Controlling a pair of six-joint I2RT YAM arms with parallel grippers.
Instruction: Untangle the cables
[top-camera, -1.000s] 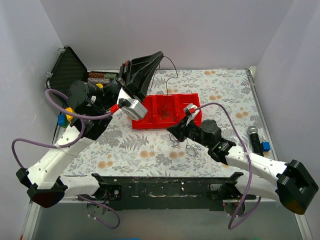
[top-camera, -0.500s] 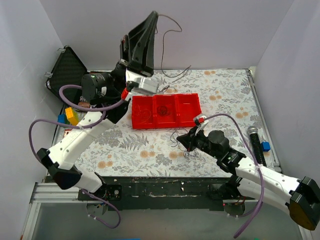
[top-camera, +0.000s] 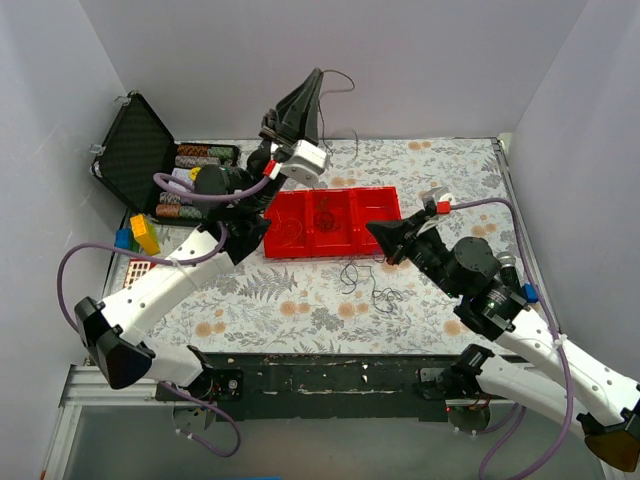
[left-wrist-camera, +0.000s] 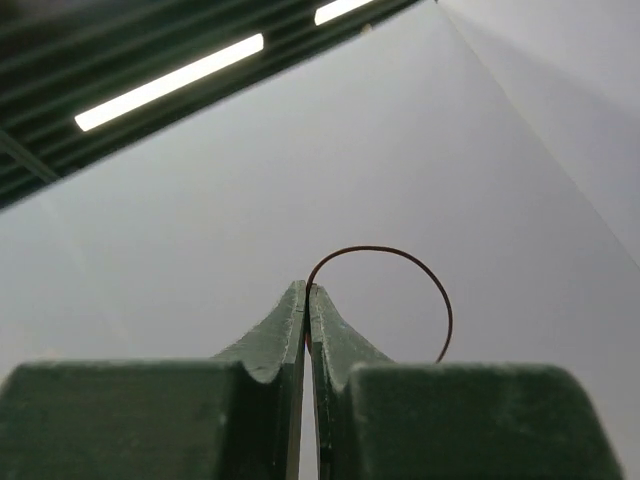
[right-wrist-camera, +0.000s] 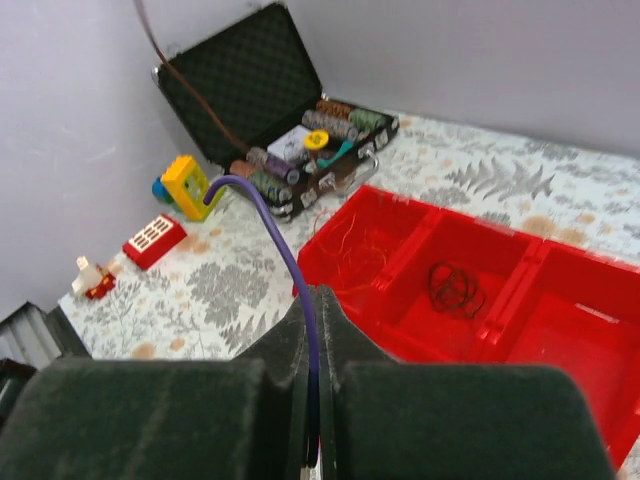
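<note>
My left gripper (top-camera: 310, 85) is raised high at the back, shut on a thin brown cable (top-camera: 345, 77). In the left wrist view the cable (left-wrist-camera: 400, 255) arcs out from the closed fingertips of the gripper (left-wrist-camera: 308, 290). My right gripper (top-camera: 375, 228) hovers at the red tray's (top-camera: 300, 252) front right corner. In the right wrist view the gripper (right-wrist-camera: 318, 300) is shut on a thin purple cable (right-wrist-camera: 275, 240) that curves up and left. A loose clump of thin dark cables (top-camera: 365, 280) lies on the table in front of the tray.
The tray (right-wrist-camera: 455, 212) holds orange wires (right-wrist-camera: 350, 245) in its left compartment and a black coil (right-wrist-camera: 452, 285) in the middle one. An open black case (top-camera: 135, 150) with chips stands at the back left, toy bricks (top-camera: 135, 235) beside it. A microphone (top-camera: 510, 275) lies at the right.
The left gripper lifted the brown cable up off the table, then came slightly lower and toward the back. The right gripper rose from the loose clump and moved back right to the tray's corner.
</note>
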